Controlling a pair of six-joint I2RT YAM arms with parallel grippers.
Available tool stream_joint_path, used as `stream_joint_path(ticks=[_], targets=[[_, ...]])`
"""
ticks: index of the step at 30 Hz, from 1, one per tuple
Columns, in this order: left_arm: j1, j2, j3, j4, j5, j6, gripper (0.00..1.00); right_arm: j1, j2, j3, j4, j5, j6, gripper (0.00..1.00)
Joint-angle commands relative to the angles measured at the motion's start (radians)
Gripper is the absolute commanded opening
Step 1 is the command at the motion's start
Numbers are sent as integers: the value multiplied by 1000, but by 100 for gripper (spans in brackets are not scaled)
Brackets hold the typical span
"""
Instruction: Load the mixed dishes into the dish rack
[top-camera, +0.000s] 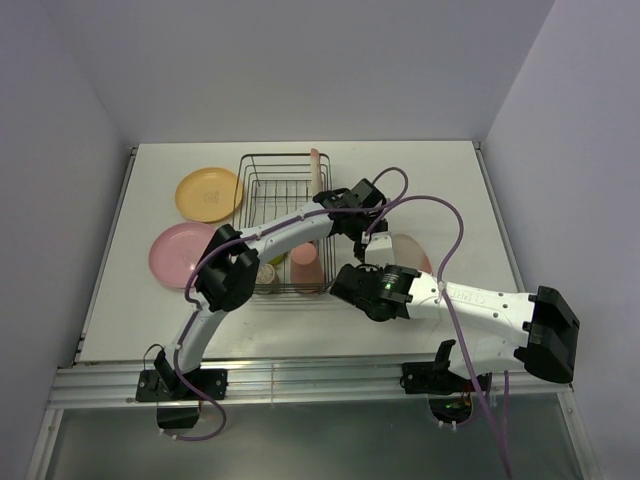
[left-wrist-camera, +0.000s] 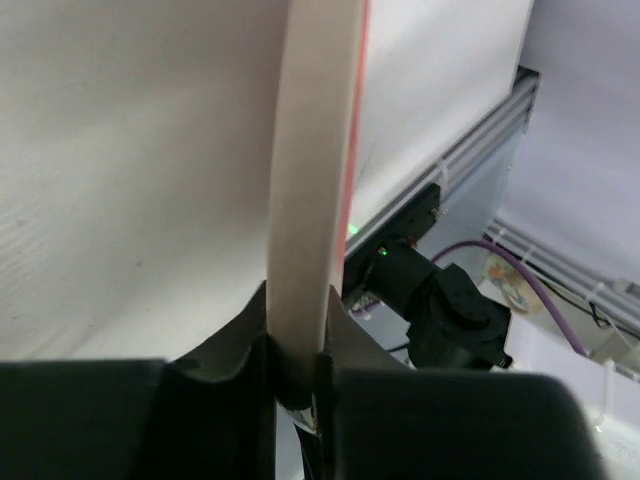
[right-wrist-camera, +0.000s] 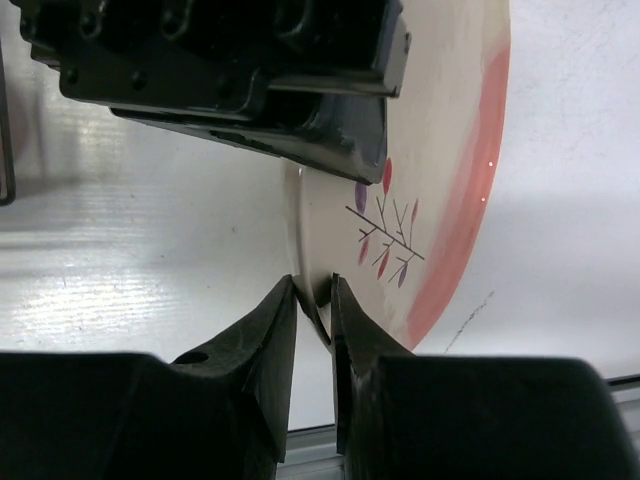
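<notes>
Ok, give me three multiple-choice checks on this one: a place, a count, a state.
1. The orange-yellow plate lies: A) on the table left of the dish rack; B) inside that rack; C) in a gripper.
2. Plates flat on the table left of the rack: A) one; B) two; C) four.
3. The right gripper is: A) open; B) shut on the twig-drawing plate; C) out of view.
Key: 1 A, it rests on the table beside the rack. 2 B, the orange-yellow plate and the pink plate. 3 B, its fingers pinch the plate's rim.

No text, label or number can be read anywhere.
</notes>
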Motion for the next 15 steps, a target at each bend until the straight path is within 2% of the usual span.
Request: stream_joint_path(ticks=[1,9,10,11,13,14,15], targets=[[-4,-28,-18,48,7,12,1,6,-35,6,11,31,46,0],[-10,-16,-19,24,-102,33,0,6,-29,29,-29,39,86,0],[-12,-20,-25,30,-114,38,0,6,-30,36,-44,37,98,2],[-10,-30,-38,36,-113,44,0,6,-33,41,-52,34,103,7],[-10,-40,-44,50,-122,52,0,8,-58,52,-89,20,121,26],[-10,-50,-42,53,-128,59,0,9,-72,65,-101,13,129,50],[-10,-54,-39,53,-134,62,0,9,-105,76,-145,2,138,59]])
